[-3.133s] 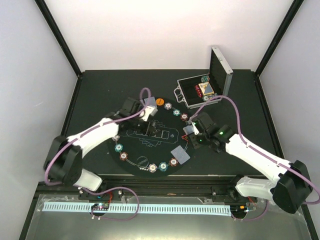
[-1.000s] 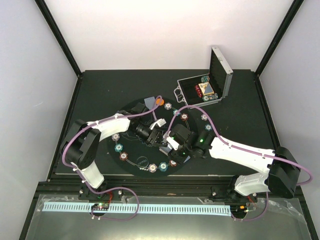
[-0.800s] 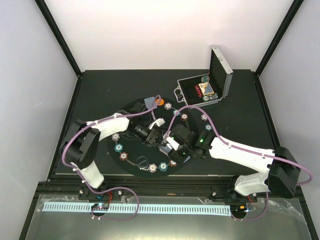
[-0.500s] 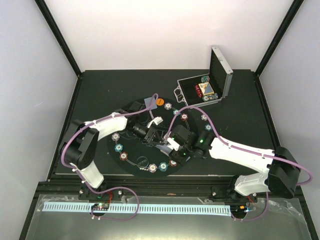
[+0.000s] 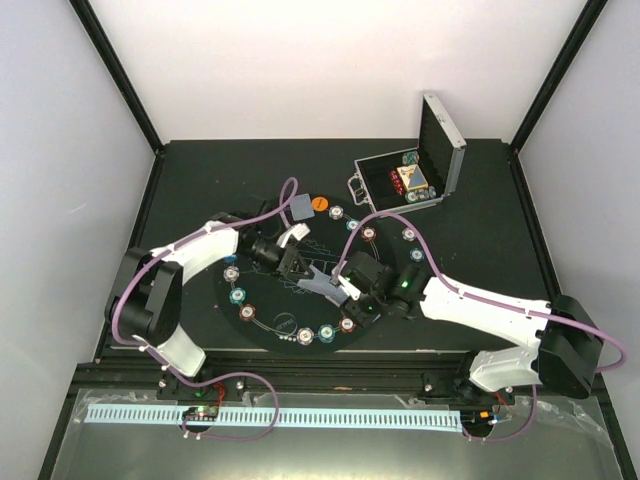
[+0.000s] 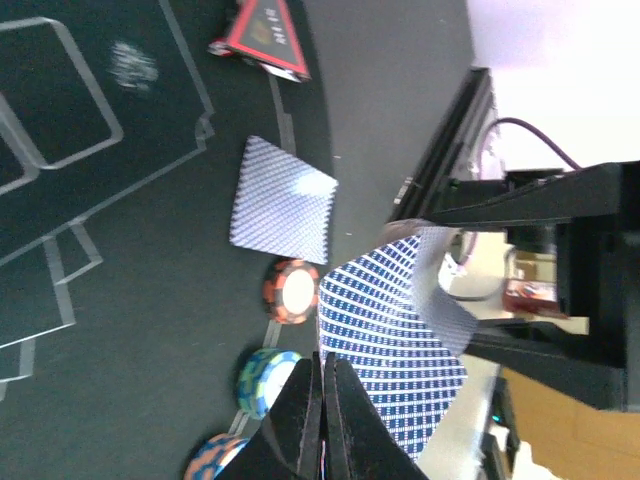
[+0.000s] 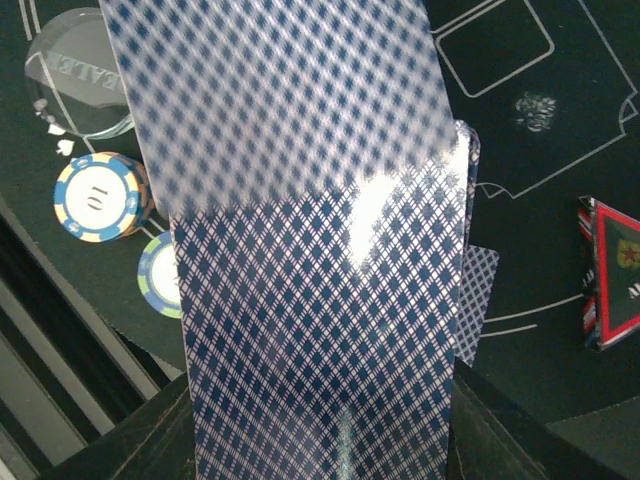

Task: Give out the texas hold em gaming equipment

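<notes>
My left gripper (image 5: 303, 270) (image 6: 322, 362) is shut on the edge of one blue-patterned playing card (image 5: 322, 284) (image 6: 385, 340). The card bows across to the deck (image 7: 320, 330) that my right gripper (image 5: 350, 291) (image 7: 320, 430) grips between its fingers (image 7: 150, 440). The drawn card's far end blurs over the deck top (image 7: 280, 90). On the black mat (image 5: 265, 292), poker chips (image 5: 237, 295) (image 6: 290, 290) (image 7: 98, 197) ring the rim. A single card (image 6: 282, 205) lies flat near the red triangle marker (image 6: 262, 30) (image 7: 610, 290).
The open silver case (image 5: 410, 182) stands at the back right with more chips inside. An orange disc (image 5: 319, 203) and dealt cards (image 5: 300, 208) lie at the mat's far edge. A clear round disc (image 7: 75, 75) sits beside the near chips. Both arms cross over the mat's middle.
My left gripper has shut on the deck's top card and drawn back to the left, so the card now stretches between the two grippers. The right arm has also moved to the left.
</notes>
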Motion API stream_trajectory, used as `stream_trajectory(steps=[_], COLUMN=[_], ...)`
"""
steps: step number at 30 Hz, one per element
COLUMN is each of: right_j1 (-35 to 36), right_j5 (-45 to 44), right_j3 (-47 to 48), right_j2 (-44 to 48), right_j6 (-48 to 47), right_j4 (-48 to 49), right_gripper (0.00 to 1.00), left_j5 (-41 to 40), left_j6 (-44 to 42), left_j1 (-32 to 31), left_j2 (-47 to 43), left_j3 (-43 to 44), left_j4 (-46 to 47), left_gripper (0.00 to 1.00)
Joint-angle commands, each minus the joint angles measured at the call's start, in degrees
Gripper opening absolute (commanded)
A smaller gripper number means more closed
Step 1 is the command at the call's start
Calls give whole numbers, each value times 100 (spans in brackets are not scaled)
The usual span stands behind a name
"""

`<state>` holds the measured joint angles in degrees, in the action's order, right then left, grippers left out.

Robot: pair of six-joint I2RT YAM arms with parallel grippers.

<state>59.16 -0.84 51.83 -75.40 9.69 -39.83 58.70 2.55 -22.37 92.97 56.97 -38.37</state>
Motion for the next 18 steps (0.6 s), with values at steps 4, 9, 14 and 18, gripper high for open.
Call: stream_trajectory(steps=[4, 9, 14, 18], right_j1=[-174, -313, -382, -411], right_j5=[-458, -453, -428, -417], right_j3=[-158, -211, -191, -180], right_j2=[243, 349, 395, 448], right_j6=[241, 198, 155, 153], right_j4=[255, 380, 440, 463], right_gripper=[54, 54, 54, 54], left_j5=[-1575, -2047, -2380, -2964], left_j6=[-827, -1554, -2234, -2567], left_j1=[573, 1063, 1163, 1179], left_j2=[-214, 2, 655, 1336], left_j3=[499, 799, 1470, 2136], left_j4=[-803, -1058, -1246, -1434], left_gripper=[2, 2, 1, 2])
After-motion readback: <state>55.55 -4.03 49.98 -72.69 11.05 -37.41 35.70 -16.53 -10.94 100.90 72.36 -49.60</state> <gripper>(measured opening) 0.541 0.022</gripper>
